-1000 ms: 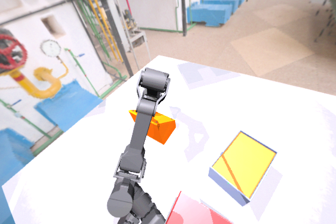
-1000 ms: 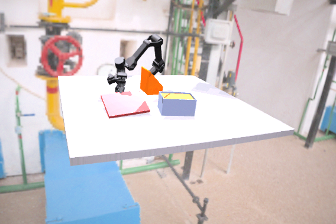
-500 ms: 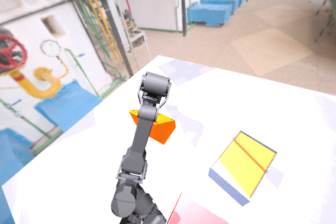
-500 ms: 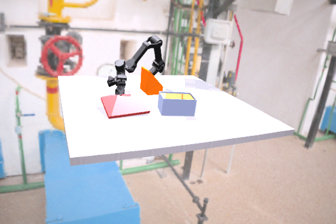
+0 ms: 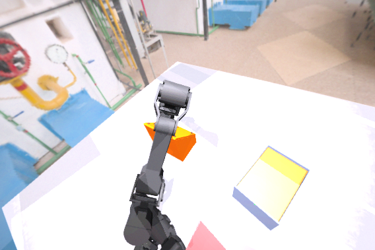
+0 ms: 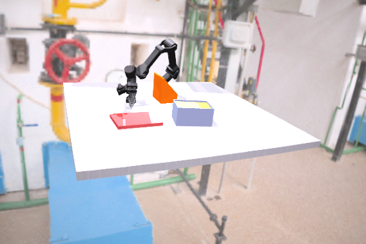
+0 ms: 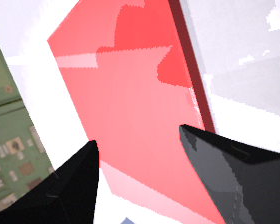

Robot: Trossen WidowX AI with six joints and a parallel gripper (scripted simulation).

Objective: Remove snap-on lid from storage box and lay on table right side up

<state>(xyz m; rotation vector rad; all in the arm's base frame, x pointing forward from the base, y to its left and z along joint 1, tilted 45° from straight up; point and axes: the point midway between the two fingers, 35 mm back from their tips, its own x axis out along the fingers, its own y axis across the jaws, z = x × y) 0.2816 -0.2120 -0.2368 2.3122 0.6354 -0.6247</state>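
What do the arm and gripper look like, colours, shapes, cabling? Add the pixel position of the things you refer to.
Arm [image 5: 160, 154] [image 6: 151, 60]: dark grey to black, chunky cylindrical joints, slim links, lighter grey curved brackets near one big joint. Gripper [image 6: 131, 106] [image 7: 139, 139]: black, two tapered, pointed fingers with faceted faces. No cables or markings I can make out.

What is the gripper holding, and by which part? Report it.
Nothing is held: the gripper is open, and the red lid lies on the table.
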